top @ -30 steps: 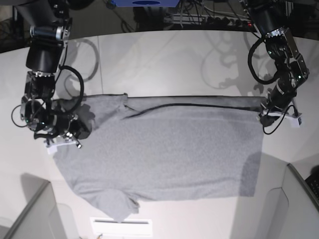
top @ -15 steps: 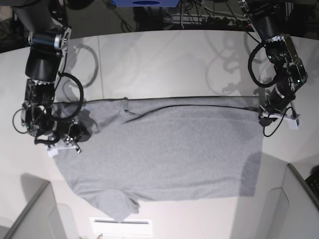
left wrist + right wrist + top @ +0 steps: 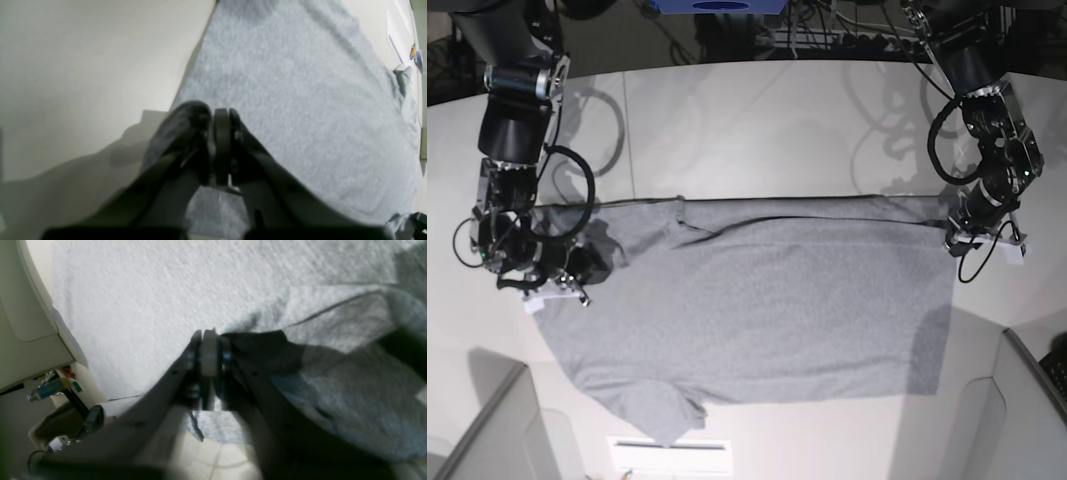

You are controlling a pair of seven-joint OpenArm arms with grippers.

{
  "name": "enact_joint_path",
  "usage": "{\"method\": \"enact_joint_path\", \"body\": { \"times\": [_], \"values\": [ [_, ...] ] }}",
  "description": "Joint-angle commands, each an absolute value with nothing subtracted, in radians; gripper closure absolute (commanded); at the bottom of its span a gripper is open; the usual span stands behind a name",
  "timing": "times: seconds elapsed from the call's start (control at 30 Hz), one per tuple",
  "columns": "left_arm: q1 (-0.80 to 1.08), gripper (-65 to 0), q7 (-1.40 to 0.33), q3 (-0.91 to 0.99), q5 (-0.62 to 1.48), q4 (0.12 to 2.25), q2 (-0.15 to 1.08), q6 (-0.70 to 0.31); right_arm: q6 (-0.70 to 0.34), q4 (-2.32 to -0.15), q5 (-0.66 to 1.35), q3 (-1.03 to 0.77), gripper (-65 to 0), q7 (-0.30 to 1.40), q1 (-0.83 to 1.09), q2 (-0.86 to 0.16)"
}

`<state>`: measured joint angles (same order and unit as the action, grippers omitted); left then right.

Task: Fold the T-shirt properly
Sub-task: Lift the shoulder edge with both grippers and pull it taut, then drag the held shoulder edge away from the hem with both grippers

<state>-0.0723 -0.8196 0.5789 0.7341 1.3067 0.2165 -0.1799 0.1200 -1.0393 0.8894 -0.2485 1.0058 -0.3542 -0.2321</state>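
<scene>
Stretching the T-shirt [image 3: 757, 300] flat across the counter [image 3: 747, 130], I keep my left hand [image 3: 975, 240] and right hand [image 3: 552, 285] pinched on opposite ends of one edge; next, let go of it.

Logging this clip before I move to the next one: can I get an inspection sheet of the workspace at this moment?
Surface: pale table, bare beyond the shirt.
Job's things: grey T-shirt spread flat, plain side up, top edge doubled over into a straight line, one sleeve at the front edge.
Clutter: nothing seen on the table.
Claws: left claw shut on the T-shirt's edge; right claw looks closed at the shirt's other end, grip not certain through the blur.
Cables: black loops along both arms; more wiring behind the table.
Surroundings: grey partitions at both front corners, a white strip at the front edge, small colourful items beyond the table in the right wrist view.
</scene>
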Motion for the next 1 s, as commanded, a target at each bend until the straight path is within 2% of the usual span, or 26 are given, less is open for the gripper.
{"method": "enact_joint_path", "body": {
  "times": [0.0, 0.03, 0.07, 0.27, 0.43, 0.57, 0.8, 0.97],
  "values": [
    [-0.091, 0.0, -0.799, 0.581, 0.751, 1.322, 0.231, -0.185, 0.113, -1.059, 0.909, -0.251, -20.9, 1.001, -0.381, -0.246],
    [-0.094, 0.0, -0.799, 0.581, 0.751, 1.322, 0.231, -0.185, 0.113, -1.061, 0.912, -0.254, -24.5, 1.001, -0.381, -0.243],
    [-0.104, -2.6, -0.799, 0.581, 0.751, 1.323, 0.231, -0.185, 0.113, -1.063, 0.914, -0.257, -26.0, 1.001, -0.381, -0.242],
    [-0.156, -24.2, -0.8, 0.581, 0.751, 1.319, 0.229, -0.185, 0.117, -1.138, 0.915, -0.26, -24.2, 0.993, -0.352, -0.239],
    [-0.2, -34.7, -0.802, 0.581, 0.751, 1.319, 0.228, -0.185, 0.12, -1.293, 0.915, -0.262, -24.2, 0.993, -0.294, -0.239],
    [-0.211, -36.9, -0.797, 0.59, 0.76, 1.319, 0.228, -0.185, 0.12, -1.419, 0.915, -0.282, -24.2, 0.981, -0.232, -0.237],
    [-0.191, -36.0, -0.803, 0.59, 0.799, 1.369, 0.225, -0.193, 0.12, -1.607, 0.915, -0.492, -24.2, 0.937, -0.081, -0.163],
    [0.036, -35.9, -0.796, 0.67, 1.012, 1.535, 0.226, -0.193, 0.12, -1.745, 0.915, -0.601, -24.2, 0.888, 0.048, -0.114]
  ]
}}
